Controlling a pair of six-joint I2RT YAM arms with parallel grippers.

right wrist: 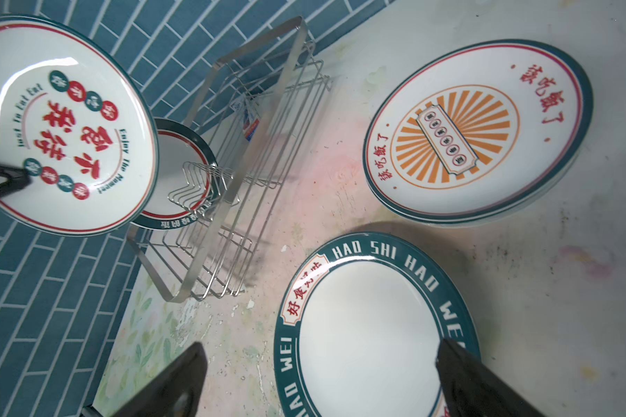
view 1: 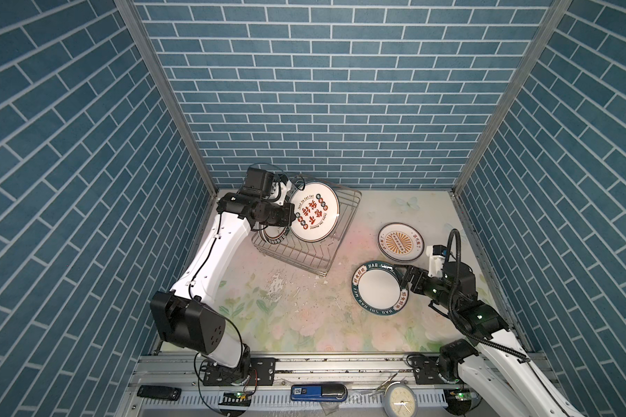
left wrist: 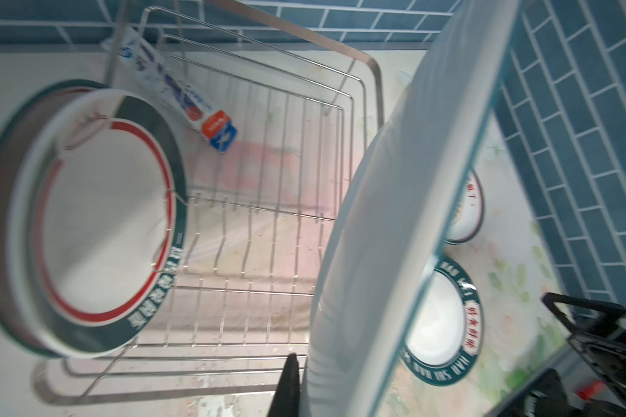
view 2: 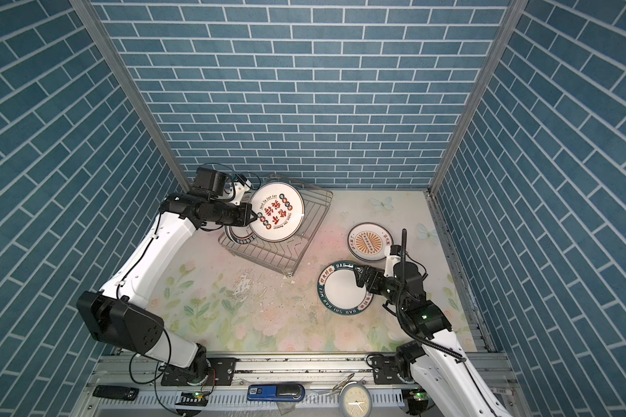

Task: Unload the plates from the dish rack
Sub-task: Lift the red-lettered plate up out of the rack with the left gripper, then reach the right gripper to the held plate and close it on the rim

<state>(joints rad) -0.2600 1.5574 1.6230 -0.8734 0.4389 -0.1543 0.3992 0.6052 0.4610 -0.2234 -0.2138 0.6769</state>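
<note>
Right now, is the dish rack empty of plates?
No, a teal-rimmed plate stands in the dividers of the dish rack; the left tool grips a red-lettered plate.

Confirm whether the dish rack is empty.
Not empty: the dish rack holds upright plates at one end; the left gripper grips a red-lettered plate.

held plate [right wrist: 62, 126]: glazed ceramic look, glossy, bright glare spots
sunburst plate [right wrist: 477, 133]: same glaze, smooth, softer sheen
lettered-rim plate [right wrist: 369, 325]: glossy white centre, smooth printed rim
dish rack [view 1: 306, 258]: bare metal wire, polished silver, flat-strip top rim
rack tag [left wrist: 181, 94]: printed paper or card, slight gloss
table [view 1: 286, 317]: matt floral print, scuffed, flaking patches
walls [view 1: 322, 90]: matt brick-pattern sheet, fine grain
arm covers [view 1: 210, 260]: smooth white plastic; joints black, satin
</note>
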